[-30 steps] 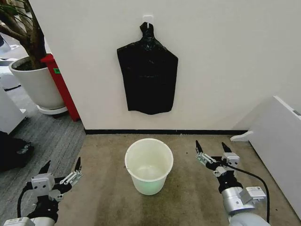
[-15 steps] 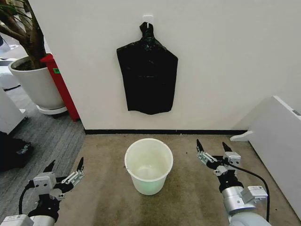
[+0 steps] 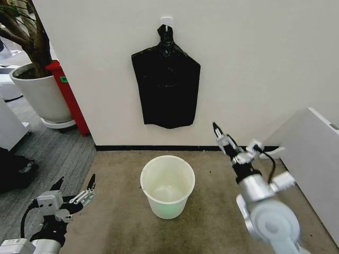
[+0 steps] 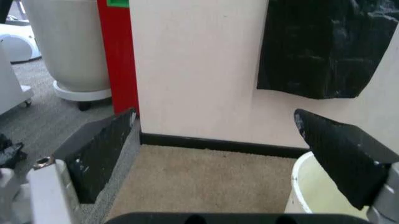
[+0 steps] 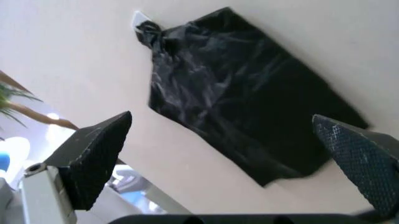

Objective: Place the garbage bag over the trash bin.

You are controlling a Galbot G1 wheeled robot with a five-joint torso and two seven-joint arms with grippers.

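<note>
A smooth cream wall (image 3: 265,63) with a dark skirting strip along its foot stands ahead of both claws, and the short-piled beige carpet (image 3: 212,174) lies under them. The flat black bag bundle (image 3: 166,84), glossy and creased, knotted at its top, hangs from a small white hook (image 3: 166,20) on that wall; it sits above and to the left of the right claw (image 3: 235,140), which is raised off the floor with its textured dark fingers (image 5: 96,158) spread wide and aimed up at the bundle, holding nothing. A large white plant pot (image 3: 39,95), smooth and tapering, stands on a round base far ahead of the left claw (image 3: 72,189), beside a red upright panel (image 3: 69,95). The trash bin (image 3: 167,185), a round cream-white plastic bucket with a rolled rim and pale greenish inside, rests on the carpet between the two claws, below and left of the right one, just right of the left one. The left claw is held level well above the floor, its fingers wide apart and empty.
</note>
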